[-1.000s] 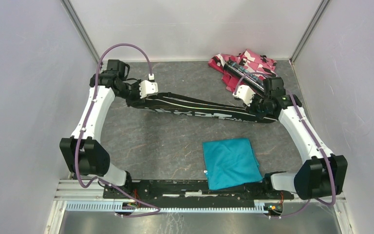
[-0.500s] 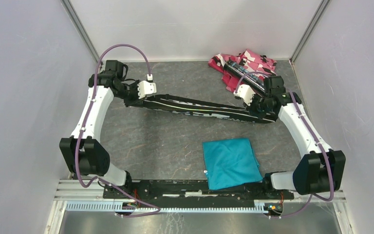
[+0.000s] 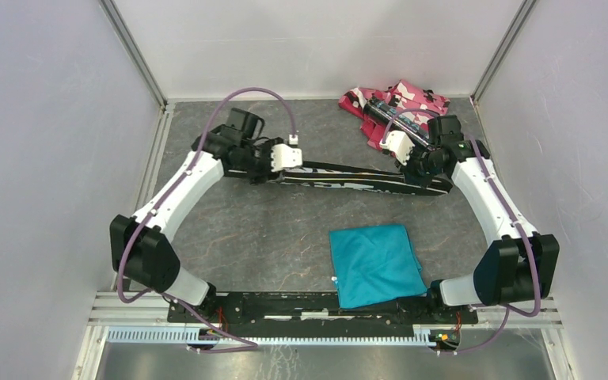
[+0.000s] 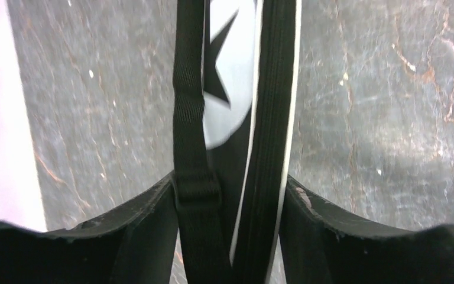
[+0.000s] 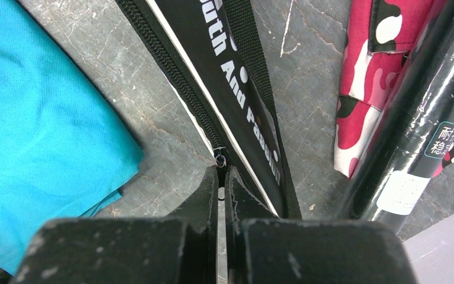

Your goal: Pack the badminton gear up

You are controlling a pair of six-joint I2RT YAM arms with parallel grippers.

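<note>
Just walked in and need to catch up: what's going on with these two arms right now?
Both arms are working on the black racquet bag lying across the table. The left gripper straddles the bag partway along, jaws apart; whether they press it is unclear. The right gripper is shut at the zipper pull, apparently pinching it. The black tube lies on the camouflage fabric, not yet packed. A teal cloth sits nearer.

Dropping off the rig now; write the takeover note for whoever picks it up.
Left hand: straddles the edge and black webbing strap of the black racquet bag; grip unclear.
Right hand: shut, tips at the small metal zip pull.
Long black tube lies on the pink-black camouflage fabric, outside the bag; racquets and shuttlecocks not in view.
Left to do: pack the tube, check the zip.
</note>
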